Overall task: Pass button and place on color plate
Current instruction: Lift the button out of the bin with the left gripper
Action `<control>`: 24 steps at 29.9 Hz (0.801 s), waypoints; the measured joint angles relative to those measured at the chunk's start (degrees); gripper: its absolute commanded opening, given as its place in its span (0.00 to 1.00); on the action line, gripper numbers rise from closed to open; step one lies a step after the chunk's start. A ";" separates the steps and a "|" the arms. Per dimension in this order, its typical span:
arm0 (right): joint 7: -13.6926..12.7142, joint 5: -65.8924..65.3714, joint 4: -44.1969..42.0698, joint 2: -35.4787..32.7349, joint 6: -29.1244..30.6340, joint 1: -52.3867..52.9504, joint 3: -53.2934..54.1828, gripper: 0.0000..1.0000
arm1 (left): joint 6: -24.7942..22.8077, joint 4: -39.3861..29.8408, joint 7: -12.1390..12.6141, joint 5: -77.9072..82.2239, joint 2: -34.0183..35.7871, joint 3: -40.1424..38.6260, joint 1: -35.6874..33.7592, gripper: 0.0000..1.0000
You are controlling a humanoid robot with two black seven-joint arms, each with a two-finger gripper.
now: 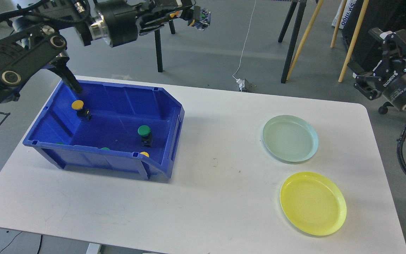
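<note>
My left gripper (186,14) is raised high above the table's far edge, beyond the blue bin (160,95). It is shut on a yellow-capped button (200,19) with a dark body. My right gripper (374,63) comes in at the right edge, above the floor past the table's right end, with its fingers spread and nothing between them. A pale green plate (290,138) and a yellow plate (312,203) lie on the table's right side, both bare. In the bin are a yellow button (78,105), a green button (144,131) and several part-hidden caps by the front wall.
The white table (217,197) holds the bin at the left and the plates at the right. Black and wooden stand legs (294,38), a cable and an office chair are on the floor behind it.
</note>
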 measured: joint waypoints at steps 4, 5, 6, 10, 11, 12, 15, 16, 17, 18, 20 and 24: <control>-0.01 0.00 3.65 1.45 -1.82 0.00 0.39 0.98 | 0.00 0.78 2.09 -4.63 -4.85 0.42 -0.10 0.16; -0.03 0.00 4.43 1.79 -1.97 0.00 0.42 0.98 | 0.00 1.25 2.40 -4.98 -5.92 0.44 -0.10 0.16; -0.06 0.00 4.87 2.12 -2.04 0.00 0.43 0.98 | -0.01 1.94 2.68 -5.19 -7.11 0.45 -0.03 0.16; -0.09 0.00 7.35 3.29 -2.10 0.00 0.41 0.98 | 0.00 7.09 3.10 -5.43 -12.42 0.45 0.17 0.16; -0.09 0.00 7.93 3.64 -2.11 0.00 0.34 0.98 | -0.01 8.29 3.12 -5.44 -13.64 0.42 0.16 0.16; -0.09 0.00 8.43 4.06 -2.11 0.01 0.26 0.98 | -0.01 9.45 3.12 -5.45 -15.02 0.40 0.09 0.16; -0.08 0.00 9.27 5.39 -2.11 0.46 0.04 0.98 | -0.01 11.38 3.16 -5.49 -17.98 0.29 -0.14 0.16; -0.07 0.00 9.39 5.79 -2.11 0.62 -0.06 0.98 | -0.02 11.85 3.17 -5.50 -18.69 0.27 -0.15 0.16; -0.06 0.00 9.48 6.23 -2.12 0.73 -0.17 0.98 | -0.02 12.21 3.17 -5.50 -19.23 0.20 -0.15 0.16; -0.05 -0.03 9.50 6.68 -2.15 0.82 -0.26 0.98 | -0.01 12.62 3.17 -5.50 -19.91 0.13 -0.16 0.16; -0.03 -0.13 9.50 7.51 -2.17 0.87 -0.35 0.98 | -0.02 13.06 3.17 -5.50 -21.28 0.13 -0.24 0.16; -0.02 -0.30 9.50 8.65 -2.19 0.91 -0.38 0.98 | -0.02 13.34 3.17 -5.59 -22.87 0.14 -0.61 0.16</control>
